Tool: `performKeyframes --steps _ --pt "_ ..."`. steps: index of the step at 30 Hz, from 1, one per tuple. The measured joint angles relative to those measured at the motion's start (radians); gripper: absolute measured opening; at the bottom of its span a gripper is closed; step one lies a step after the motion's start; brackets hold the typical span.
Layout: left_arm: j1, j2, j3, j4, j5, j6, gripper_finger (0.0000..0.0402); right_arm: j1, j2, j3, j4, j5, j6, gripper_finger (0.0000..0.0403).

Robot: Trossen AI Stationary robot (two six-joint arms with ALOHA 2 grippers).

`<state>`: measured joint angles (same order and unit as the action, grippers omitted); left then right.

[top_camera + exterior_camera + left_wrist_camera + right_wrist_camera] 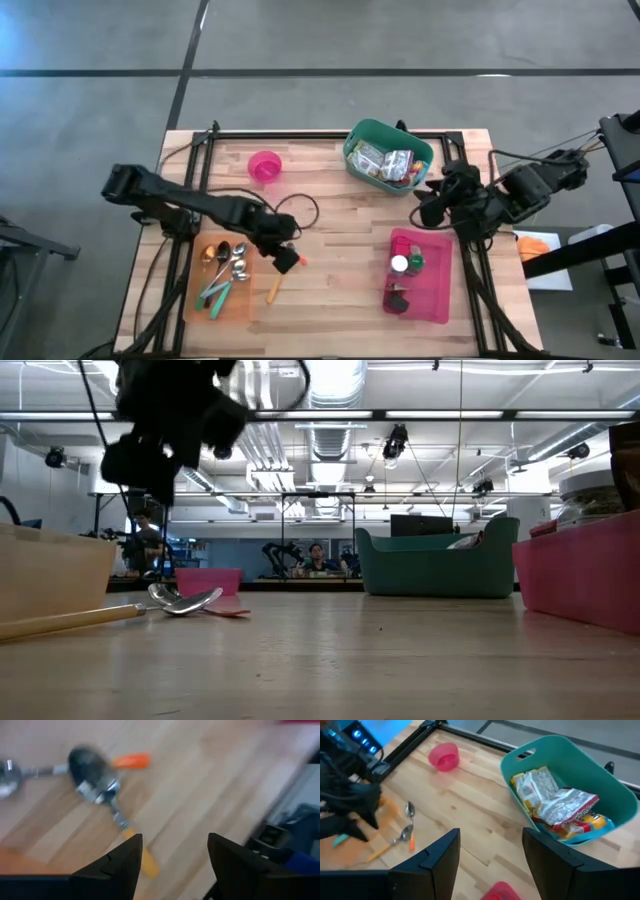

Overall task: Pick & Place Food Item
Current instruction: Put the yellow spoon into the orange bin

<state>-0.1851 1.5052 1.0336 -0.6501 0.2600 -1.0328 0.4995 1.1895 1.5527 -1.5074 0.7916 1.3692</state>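
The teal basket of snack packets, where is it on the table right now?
In the high view the teal basket sits at the table's far edge, right of centre, between the pink bowl and the right gripper.

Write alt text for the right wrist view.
A teal basket of snack packets sits on a wooden table beyond the right gripper, its fingers apart and empty. Farther off are a pink bowl and spoons.

- Left arm [170,200]: matte black, chunky joints, black cable looping off it.
- Right arm [520,190]: same black casing.
- Wrist fingers [122,865]: dark, angular, wedge-shaped.
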Motion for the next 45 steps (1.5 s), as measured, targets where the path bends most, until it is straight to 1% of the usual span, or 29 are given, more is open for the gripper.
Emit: performKeyframes --steps 3,6,12,18,22,30,39,42,45 --pt "-0.010 0.098 0.011 -0.021 0.040 -0.049 0.0226 0.000 -0.050 -0.053 0.034 -0.022 -0.066 0.0210" --pt "-0.026 0.177 0.053 -0.057 0.051 -0.077 0.0225 0.000 -0.083 -0.089 0.057 -0.039 -0.123 0.0210" --pt "-0.041 0.291 0.142 -0.095 0.011 -0.102 0.0225 0.000 -0.122 -0.104 0.060 -0.045 -0.205 0.0210" --pt "-0.045 0.391 0.205 -0.217 -0.029 -0.102 0.0225 0.000 -0.143 -0.102 0.065 -0.045 -0.257 0.0210" --pt "-0.045 0.416 0.239 -0.267 -0.067 -0.093 0.0225 0.000 -0.150 -0.101 0.071 -0.055 -0.289 0.0210" --pt "-0.045 0.424 0.229 -0.246 -0.088 -0.072 0.0225 0.000 -0.149 -0.101 0.074 -0.060 -0.307 0.0210" --pt "-0.044 0.424 0.180 -0.189 -0.059 -0.064 0.0223 0.000 -0.149 -0.101 0.076 -0.060 -0.307 0.0210" --pt "-0.044 0.423 0.164 -0.139 -0.058 -0.064 0.0209 0.000 -0.148 -0.101 0.077 -0.060 -0.307 0.0210" --pt "-0.043 0.422 0.151 -0.129 -0.049 -0.065 0.0177 0.000 -0.148 -0.101 0.079 -0.060 -0.304 0.0210"
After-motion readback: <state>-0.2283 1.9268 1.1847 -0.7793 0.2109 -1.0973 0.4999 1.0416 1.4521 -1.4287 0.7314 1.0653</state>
